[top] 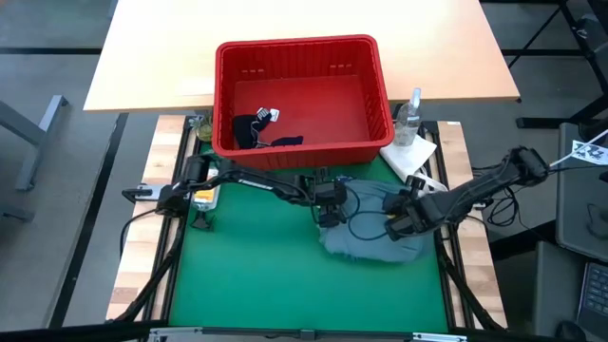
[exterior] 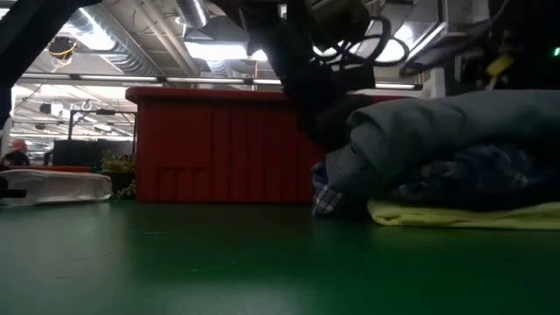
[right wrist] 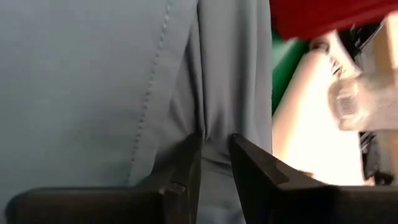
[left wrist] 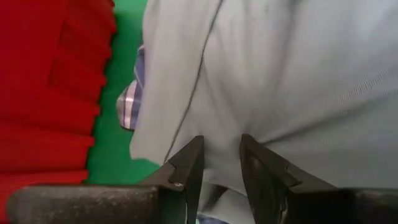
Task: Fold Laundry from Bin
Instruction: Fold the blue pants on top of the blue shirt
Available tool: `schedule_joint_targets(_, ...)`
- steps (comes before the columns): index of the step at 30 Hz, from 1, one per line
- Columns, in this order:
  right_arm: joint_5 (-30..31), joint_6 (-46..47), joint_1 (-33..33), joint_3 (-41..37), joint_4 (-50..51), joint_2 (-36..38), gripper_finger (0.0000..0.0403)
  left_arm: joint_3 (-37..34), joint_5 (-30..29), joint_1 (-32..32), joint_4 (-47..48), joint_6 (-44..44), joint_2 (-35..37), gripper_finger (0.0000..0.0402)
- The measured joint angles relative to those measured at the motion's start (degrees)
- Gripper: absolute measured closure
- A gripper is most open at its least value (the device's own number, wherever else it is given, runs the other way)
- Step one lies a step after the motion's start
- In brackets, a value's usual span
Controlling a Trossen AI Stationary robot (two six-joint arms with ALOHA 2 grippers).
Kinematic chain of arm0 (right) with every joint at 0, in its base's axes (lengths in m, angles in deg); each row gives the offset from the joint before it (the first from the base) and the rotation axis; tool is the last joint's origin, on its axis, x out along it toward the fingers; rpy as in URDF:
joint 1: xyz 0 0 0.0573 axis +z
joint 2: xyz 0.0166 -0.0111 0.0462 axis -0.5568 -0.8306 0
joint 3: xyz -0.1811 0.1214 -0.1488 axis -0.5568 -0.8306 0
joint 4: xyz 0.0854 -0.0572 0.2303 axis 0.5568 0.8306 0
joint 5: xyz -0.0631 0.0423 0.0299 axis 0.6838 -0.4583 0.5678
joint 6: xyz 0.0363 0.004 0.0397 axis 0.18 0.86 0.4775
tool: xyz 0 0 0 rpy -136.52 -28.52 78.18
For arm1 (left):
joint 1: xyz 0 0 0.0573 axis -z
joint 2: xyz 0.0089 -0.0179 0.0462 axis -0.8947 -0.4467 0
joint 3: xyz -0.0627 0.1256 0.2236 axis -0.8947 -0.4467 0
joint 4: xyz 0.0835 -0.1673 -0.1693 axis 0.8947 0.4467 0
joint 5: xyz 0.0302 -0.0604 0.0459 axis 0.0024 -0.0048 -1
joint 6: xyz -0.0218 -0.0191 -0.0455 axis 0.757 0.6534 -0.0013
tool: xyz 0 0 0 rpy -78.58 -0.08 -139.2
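With both grippers, left (left wrist: 219, 163) and right (right wrist: 214, 163), pinching folds of the grey garment (top: 375, 237) atop the plaid/yellow pile on the mat before the bin (top: 302, 57), uneven pulling could topple the stack.

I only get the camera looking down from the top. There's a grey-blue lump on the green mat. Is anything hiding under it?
Observer: Yes. From table height, a yellow garment lies flat under the grey-blue garment.
Operator: Anything else?
Observer: A plaid shirt peeks out between those two.
Operator: Is the robot holding the grey one?
Observer: Yes. The wrist cameras show the left gripper and the right gripper, each with grey-blue cloth between its jaws.
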Motion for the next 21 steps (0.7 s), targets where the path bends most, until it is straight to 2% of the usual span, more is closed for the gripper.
schedule_joint_targets(6,-4.94,-0.14,-4.71,-6.24,-5.76,0.09,0.0315,-0.76,-0.69,-1.48,1.75,1.56,-0.37,0.0301)
schedule_joint_targets(10,-5.64,-0.59,-5.25,-6.92,-6.88,0.11,0.0315,-0.81,-0.63,-2.10,2.27,1.59,-0.42,0.0301)
schedule_joint_targets(15,-5.07,-2.35,-5.24,-4.37,-5.00,0.04,0.0315,-0.88,-0.63,-2.18,2.72,2.00,-0.30,0.0301)
schedule_joint_targets(21,-4.69,-3.45,-5.22,3.41,2.82,0.02,0.0315,-1.03,-0.91,-2.12,4.04,1.79,3.06,0.0314)
